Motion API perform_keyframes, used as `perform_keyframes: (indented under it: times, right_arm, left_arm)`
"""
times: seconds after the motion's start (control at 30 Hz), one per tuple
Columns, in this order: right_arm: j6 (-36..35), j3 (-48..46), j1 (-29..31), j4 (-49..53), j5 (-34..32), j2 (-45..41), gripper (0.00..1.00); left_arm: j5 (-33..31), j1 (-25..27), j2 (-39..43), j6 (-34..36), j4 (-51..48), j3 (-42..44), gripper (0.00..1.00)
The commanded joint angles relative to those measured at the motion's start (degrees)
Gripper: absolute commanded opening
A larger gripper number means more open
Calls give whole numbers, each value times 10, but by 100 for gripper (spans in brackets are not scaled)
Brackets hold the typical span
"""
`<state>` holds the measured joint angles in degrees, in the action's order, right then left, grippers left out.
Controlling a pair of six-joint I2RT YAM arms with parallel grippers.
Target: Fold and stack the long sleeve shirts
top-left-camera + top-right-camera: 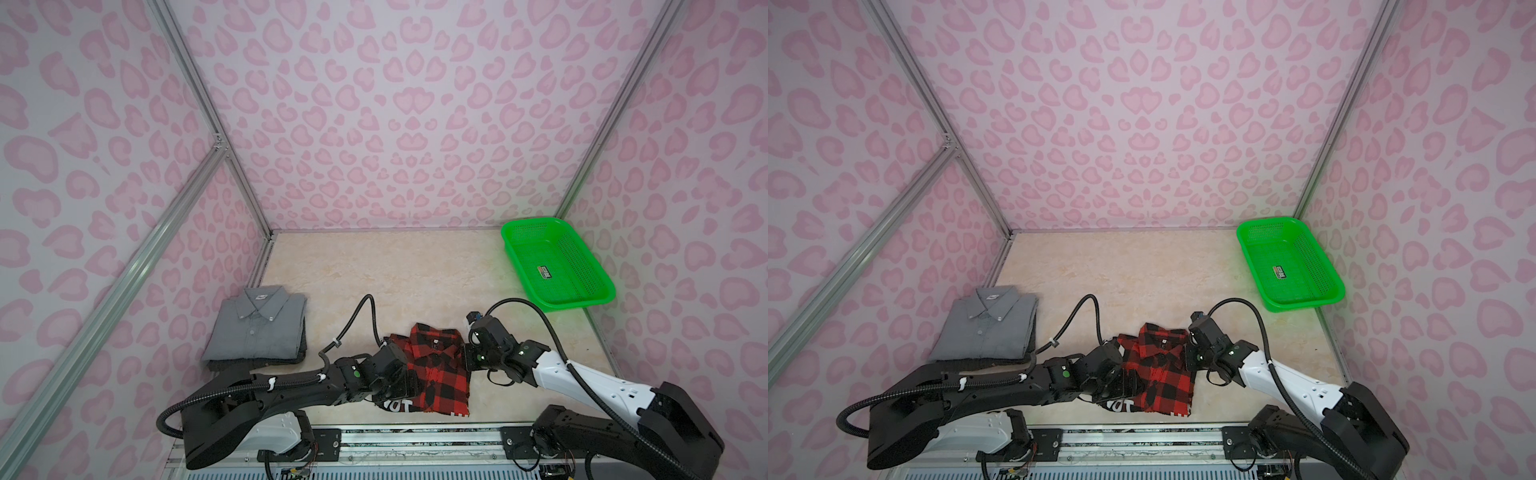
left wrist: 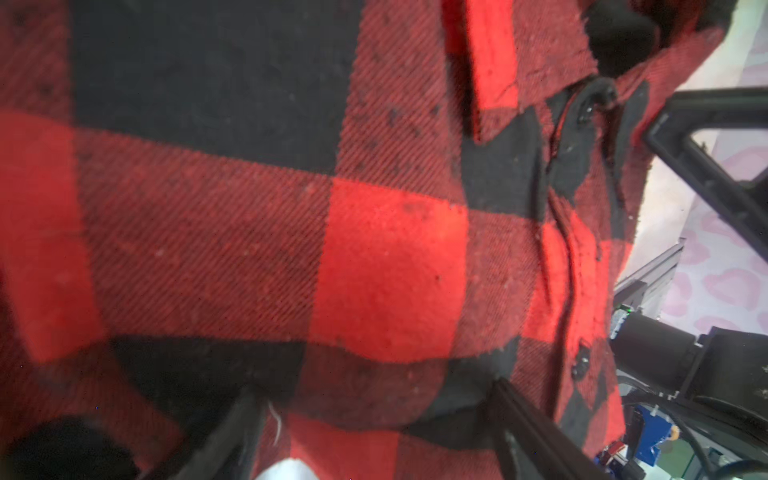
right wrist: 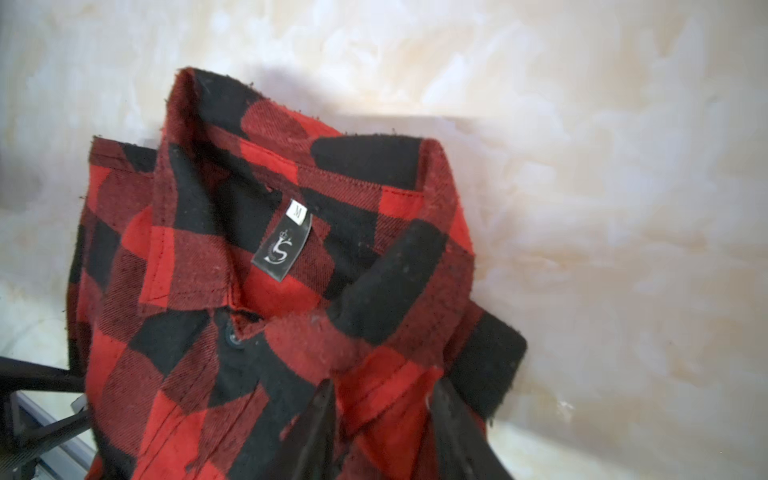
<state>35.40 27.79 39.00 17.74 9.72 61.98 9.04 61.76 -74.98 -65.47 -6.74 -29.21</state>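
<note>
Nearest me: a ribbed aluminium rail (image 1: 415,436) carrying both arm bases. The left arm (image 1: 291,386) is matt black with corrugated cable hose. The right arm (image 1: 594,380) has a white shell and black joints.

Table (image 1: 395,270): smooth, cream, marbled. Walls (image 1: 415,124): pale, printed with pink blotches. Green basket (image 1: 573,302): rectangular perforated plastic with rounded corners and a small sticker (image 1: 544,272) on its floor.

Checked shirt (image 1: 436,365): on the table, nearer me than the basket and to its left. The cloth is a coarse, fuzzy twill in large red-and-black squares. It is folded to a rough rectangle with uneven edges, collar at the end nearer the basket. The right wrist view shows a black woven neck label (image 3: 282,245) with a white "M" tab, and one dark button (image 3: 232,336) under the collar. A black patch with white lettering (image 1: 395,405) shows at the hem; I cannot tell whether it belongs to the shirt.

Grey shirt (image 1: 255,328): far to the basket's left, well apart from it. Smooth plain weave, folded to a neat flat rectangle, collar and small buttons up, white neck label (image 1: 261,296).

Left gripper (image 2: 374,388): fingers (image 2: 232,440) spread wide, with checked cloth bulging between them.

Right gripper (image 3: 384,386): fingers (image 3: 316,432) partway closed on either side of a fold at the shirt's shoulder edge. I cannot tell if they grip it.
</note>
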Motion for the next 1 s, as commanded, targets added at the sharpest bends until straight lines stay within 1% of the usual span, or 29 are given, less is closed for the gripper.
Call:
perform_keyframes:
  times: [0.0,0.07,0.1,0.23,0.3,0.37,0.43,0.47,0.5,0.6,0.63,0.7,0.73,0.8,0.87,0.93,0.97]
  right_arm:
    - [44,-25,7,15,26,-66,41]
    - [76,-27,20,2,56,-115,36]
    - [97,-25,32,-10,65,-133,35]
    - [207,-50,111,-83,67,-167,32]
    - [262,-80,159,-106,43,-172,30]
    - [322,-119,223,-157,7,-181,28]
    - [351,-131,279,-161,-51,-191,26]
    - [356,-131,300,-151,-74,-193,26]
    - [359,-135,309,-150,-84,-188,26]
    - [383,-175,314,-184,-99,-149,25]
    - [388,-189,305,-190,-103,-135,24]
    - [381,-206,272,-188,-98,-117,23]
    - [374,-208,248,-165,-98,-113,23]
    - [363,-214,217,-131,-104,-119,22]
    - [358,-228,185,-125,-88,-130,23]
    - [341,-220,178,-112,-74,-147,26]
    - [325,-200,180,-79,-72,-161,29]
  left_arm:
    - [-21,1,-9,-3,-35,22,86]
    - [-19,0,-14,-2,-33,21,86]
    - [-18,1,-19,0,-31,18,86]
    - [-14,2,-28,2,-35,8,86]
    - [-18,1,-23,0,-38,9,86]
    - [-21,1,-13,-3,-41,13,86]
    - [-25,2,-6,-6,-45,17,86]
    - [-26,2,-4,-6,-46,18,86]
    - [-26,2,-4,-6,-48,19,86]
    - [-24,2,-9,-8,-43,22,86]
    - [-22,1,-11,-8,-42,23,86]
    - [-22,2,-10,-8,-44,24,86]
    - [-23,2,-6,-9,-45,26,86]
    - [-27,2,3,-11,-47,34,86]
    - [-29,1,11,-12,-48,42,86]
    - [-29,1,15,-10,-48,45,86]
    - [-29,1,20,-6,-53,42,86]
